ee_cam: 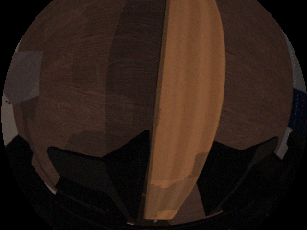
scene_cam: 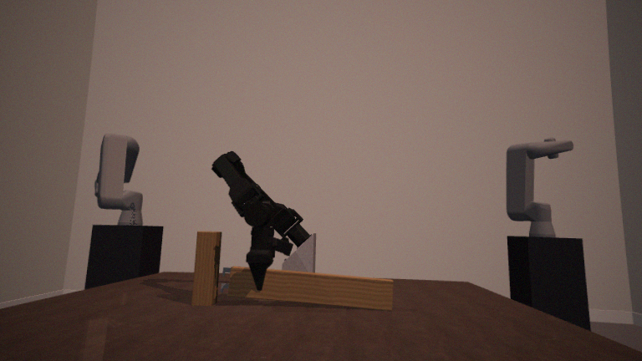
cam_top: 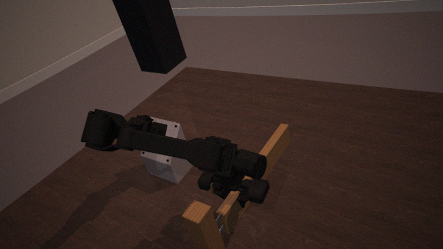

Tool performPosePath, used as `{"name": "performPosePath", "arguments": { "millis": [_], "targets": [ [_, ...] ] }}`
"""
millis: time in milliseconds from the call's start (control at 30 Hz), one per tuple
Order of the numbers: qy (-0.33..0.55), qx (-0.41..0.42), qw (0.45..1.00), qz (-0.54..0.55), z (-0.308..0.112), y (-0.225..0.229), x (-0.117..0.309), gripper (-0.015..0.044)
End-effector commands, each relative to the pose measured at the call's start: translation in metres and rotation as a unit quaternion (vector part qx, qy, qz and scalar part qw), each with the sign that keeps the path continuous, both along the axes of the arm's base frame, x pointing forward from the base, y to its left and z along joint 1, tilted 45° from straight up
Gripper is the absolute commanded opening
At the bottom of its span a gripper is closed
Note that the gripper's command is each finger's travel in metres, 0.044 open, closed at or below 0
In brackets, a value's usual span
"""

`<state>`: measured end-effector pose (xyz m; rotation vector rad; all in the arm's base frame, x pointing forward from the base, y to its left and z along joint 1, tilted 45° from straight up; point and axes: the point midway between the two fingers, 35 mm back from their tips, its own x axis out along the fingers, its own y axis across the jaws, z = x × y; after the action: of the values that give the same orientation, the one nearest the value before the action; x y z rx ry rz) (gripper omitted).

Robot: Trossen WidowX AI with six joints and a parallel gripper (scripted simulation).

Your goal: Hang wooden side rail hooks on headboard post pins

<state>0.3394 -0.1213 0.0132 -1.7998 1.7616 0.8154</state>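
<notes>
The wooden side rail (cam_top: 276, 142) (scene_cam: 331, 288) (ee_cam: 192, 72) is tilted slightly, its hook end raised off the table and its far end down on the table. My gripper (scene_cam: 258, 289) (ee_cam: 166, 134) is shut on the rail near the hook end, one finger on each side. The headboard post (cam_top: 202, 223) (scene_cam: 206, 266) stands upright just beyond the rail's hook end. Two steel hooks stick out from that end toward the post, the upper hook (scene_cam: 226, 270) and the lower hook (scene_cam: 224, 286). They are close to the post's slotted side. The pins are hidden, and I cannot tell whether the hooks touch them.
My arm's pale grey base block (cam_top: 163, 169) (scene_cam: 303, 257) stands beside the rail, behind it in the exterior view. Two grey robot arms (scene_cam: 112, 168) (scene_cam: 518, 182) stand on black pedestals (scene_cam: 124, 255) (scene_cam: 548, 277) beyond the table (cam_top: 342, 184) (scene_cam: 331, 333).
</notes>
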Motion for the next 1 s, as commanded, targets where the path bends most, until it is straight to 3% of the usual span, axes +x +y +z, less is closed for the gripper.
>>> {"name": "performPosePath", "arguments": {
  "millis": [0, 967],
  "targets": [
    [-0.001, -0.001, 1.000, 0.006, 0.0034, 0.0015, 0.0025, 0.0000],
    [-0.001, -0.001, 1.000, 0.006, 0.0055, -0.0008, 0.0014, 0.0000]
  ]
}}
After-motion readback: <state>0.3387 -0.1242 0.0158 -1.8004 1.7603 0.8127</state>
